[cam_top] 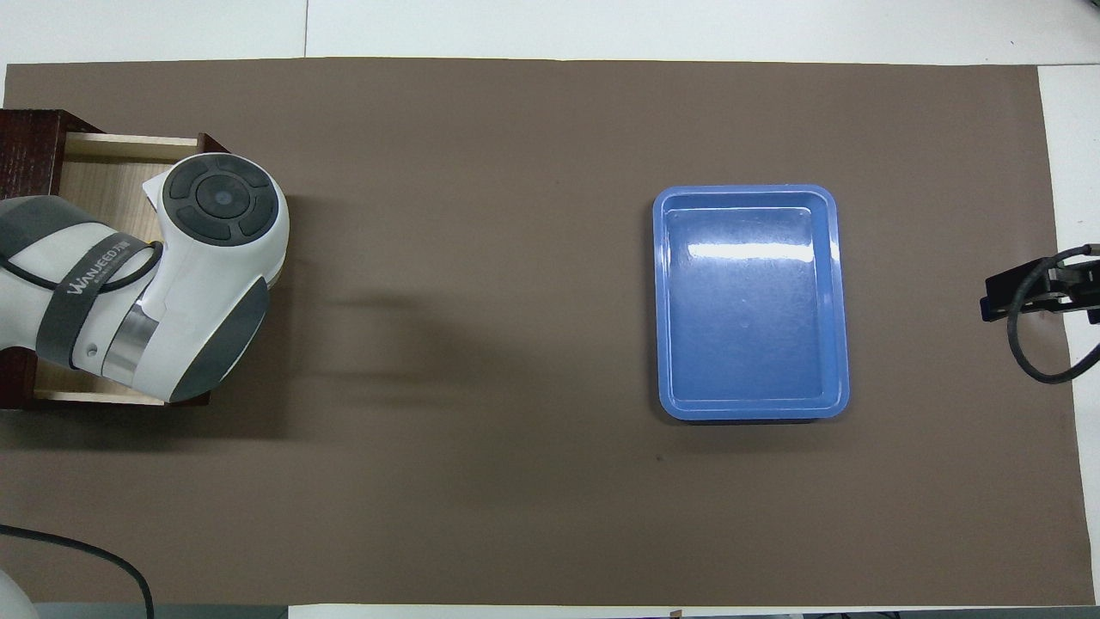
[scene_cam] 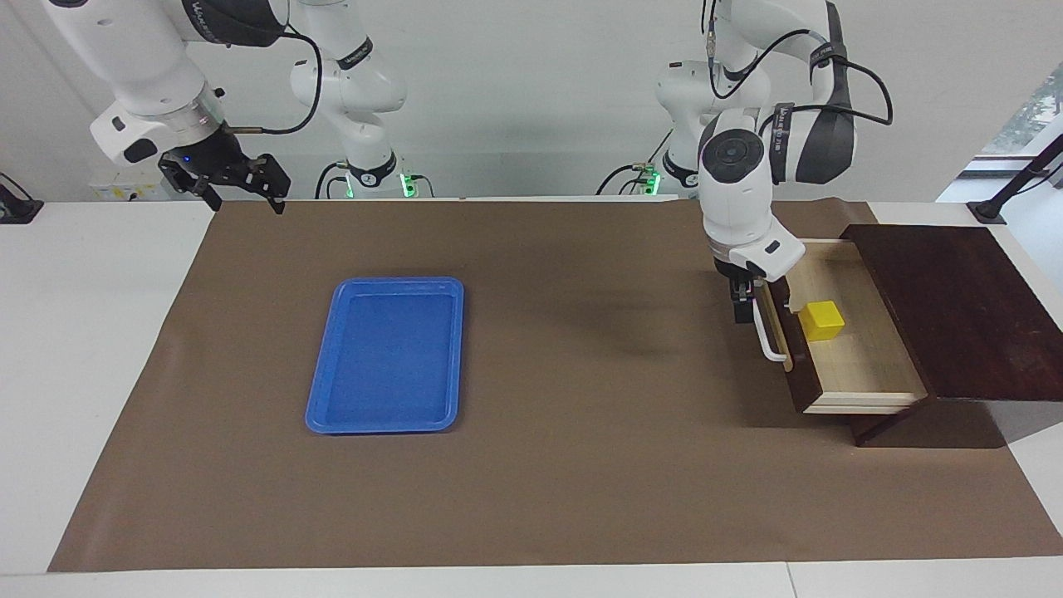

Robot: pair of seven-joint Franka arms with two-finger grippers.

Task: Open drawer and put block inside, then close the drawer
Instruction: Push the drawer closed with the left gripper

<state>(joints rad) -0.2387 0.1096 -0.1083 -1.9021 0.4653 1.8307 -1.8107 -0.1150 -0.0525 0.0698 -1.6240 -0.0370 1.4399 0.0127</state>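
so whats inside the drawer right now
The open drawer holds one yellow block on its pale floor, close to the front panel. From overhead, the left arm covers the block and most of the interior, so only the facing view shows it.

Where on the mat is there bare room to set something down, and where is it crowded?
Bare mat lies between the blue tray and the open drawer. It is crowded at the drawer front, where the left gripper hangs by the handle with the block inside.
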